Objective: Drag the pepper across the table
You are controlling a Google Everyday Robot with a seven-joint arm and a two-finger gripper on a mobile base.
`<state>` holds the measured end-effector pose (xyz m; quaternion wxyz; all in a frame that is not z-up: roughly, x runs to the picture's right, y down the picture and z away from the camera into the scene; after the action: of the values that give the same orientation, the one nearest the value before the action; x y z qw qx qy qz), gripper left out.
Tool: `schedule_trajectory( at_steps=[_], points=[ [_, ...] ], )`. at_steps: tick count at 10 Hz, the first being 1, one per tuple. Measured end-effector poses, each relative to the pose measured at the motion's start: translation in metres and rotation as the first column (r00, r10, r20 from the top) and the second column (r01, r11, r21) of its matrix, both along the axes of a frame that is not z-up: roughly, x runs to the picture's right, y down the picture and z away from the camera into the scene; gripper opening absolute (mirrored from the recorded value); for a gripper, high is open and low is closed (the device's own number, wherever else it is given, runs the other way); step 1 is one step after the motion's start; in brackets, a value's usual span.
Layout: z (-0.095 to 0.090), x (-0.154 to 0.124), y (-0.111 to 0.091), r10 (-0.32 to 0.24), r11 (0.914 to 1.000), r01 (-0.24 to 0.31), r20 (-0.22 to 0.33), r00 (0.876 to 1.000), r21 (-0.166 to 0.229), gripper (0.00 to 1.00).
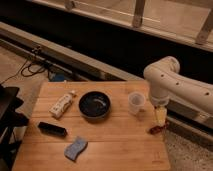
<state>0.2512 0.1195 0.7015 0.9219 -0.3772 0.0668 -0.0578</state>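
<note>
The pepper (156,129) is a small dark-red slim object lying at the right edge of the light-brown wooden table (115,140). My gripper (160,119) hangs from the white arm (165,80), points straight down, and sits directly over the pepper at its upper right end. Its tip is well above the pepper. The gripper hides part of the pepper.
A black bowl (94,104) sits mid-table with a translucent cup (135,102) to its right, close to the arm. A white bottle (61,104), a black bar-shaped object (52,129) and a blue sponge (75,148) lie on the left half. A black chair (7,117) stands left of the table.
</note>
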Motion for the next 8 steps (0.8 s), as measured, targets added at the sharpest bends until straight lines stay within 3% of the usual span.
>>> schedule_trajectory(
  at_steps=[2, 3, 6, 8],
  points=[
    [-0.001, -0.002, -0.004, 0.004, 0.9997, -0.004, 0.0, 1.0, 0.022, 0.8],
    [-0.001, 0.001, -0.013, 0.032, 0.9982, -0.034, 0.03, 0.999, 0.05, 0.8],
    [0.021, 0.011, -0.033, 0.138, 0.9851, -0.148, 0.119, 0.983, 0.087, 0.8],
    [0.028, 0.041, -0.02, 0.206, 0.9728, -0.215, 0.102, 0.973, 0.087, 0.8]
  ],
)
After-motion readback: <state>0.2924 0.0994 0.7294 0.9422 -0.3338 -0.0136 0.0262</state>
